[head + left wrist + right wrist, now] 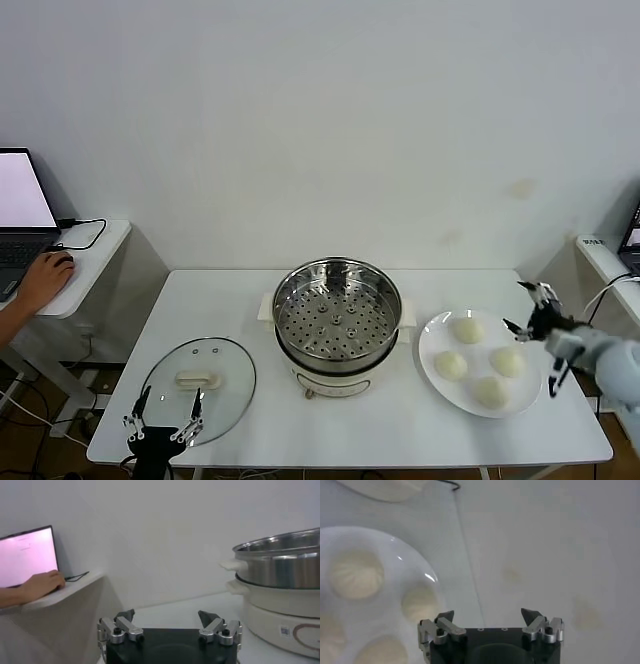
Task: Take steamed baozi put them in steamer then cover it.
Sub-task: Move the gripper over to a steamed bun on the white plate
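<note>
Several cream-white baozi [467, 329] lie on a white plate [430, 345] on the table's right side. The steel steamer [337, 322] stands uncovered at the table's middle, its perforated tray bare. The glass cover [200, 378] lies flat at the front left, handle up. My right gripper [522, 307] is open and empty, hovering at the plate's far right edge. In the right wrist view it [489, 614] is beside the baozi [356, 575]. My left gripper [170, 398] is open and empty, low at the front edge over the cover. In the left wrist view it [167, 615] faces the wall, the steamer [280, 565] off to the right.
A side desk [95, 250] at the left holds a laptop [20, 205], and a person's hand [42, 278] rests on it. Another desk edge [605, 262] with cables stands at the right. A white wall runs behind the table.
</note>
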`<state>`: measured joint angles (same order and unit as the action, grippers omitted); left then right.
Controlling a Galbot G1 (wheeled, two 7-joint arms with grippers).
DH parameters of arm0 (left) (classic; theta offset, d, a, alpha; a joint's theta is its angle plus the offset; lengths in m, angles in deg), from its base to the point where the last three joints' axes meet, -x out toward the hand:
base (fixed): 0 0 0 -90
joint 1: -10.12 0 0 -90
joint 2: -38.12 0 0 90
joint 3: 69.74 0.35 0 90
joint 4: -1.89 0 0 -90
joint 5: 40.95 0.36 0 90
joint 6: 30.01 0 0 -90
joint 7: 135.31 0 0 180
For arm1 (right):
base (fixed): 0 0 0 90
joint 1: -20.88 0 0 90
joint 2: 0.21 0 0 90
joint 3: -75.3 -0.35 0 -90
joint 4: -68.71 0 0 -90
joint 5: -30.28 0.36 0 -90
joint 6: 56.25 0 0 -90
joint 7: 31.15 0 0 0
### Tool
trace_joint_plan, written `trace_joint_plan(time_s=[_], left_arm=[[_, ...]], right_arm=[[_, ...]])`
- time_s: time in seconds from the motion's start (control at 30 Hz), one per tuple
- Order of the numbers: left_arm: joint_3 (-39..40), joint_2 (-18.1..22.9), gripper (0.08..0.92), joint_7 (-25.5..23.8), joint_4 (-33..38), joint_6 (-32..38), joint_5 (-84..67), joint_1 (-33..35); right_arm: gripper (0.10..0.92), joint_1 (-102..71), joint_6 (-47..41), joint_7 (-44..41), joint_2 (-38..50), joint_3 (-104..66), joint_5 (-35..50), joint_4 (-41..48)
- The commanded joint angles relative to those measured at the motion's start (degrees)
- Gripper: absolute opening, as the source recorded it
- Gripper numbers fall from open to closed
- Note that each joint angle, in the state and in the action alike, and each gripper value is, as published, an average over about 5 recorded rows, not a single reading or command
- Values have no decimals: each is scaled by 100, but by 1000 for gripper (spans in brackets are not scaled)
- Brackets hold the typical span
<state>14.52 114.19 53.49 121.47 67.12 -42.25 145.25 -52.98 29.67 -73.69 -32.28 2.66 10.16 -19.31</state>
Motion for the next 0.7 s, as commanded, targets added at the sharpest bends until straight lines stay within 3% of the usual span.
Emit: trace_joint_plan(time_s=[0.03,0.3,0.7], left_arm=[[-26,-3,823,16,3,19,67,3],[-84,12,823,46,-27,33,64,-30],[-221,43,823,44,13,31,91,22]], right_arm=[[823,2399,-8,-1104,618,2231,101,1049],[823,3247,420,-1932,170,3540,71,2142],[823,3335,409,-1697,-753,3904,83,2748]])
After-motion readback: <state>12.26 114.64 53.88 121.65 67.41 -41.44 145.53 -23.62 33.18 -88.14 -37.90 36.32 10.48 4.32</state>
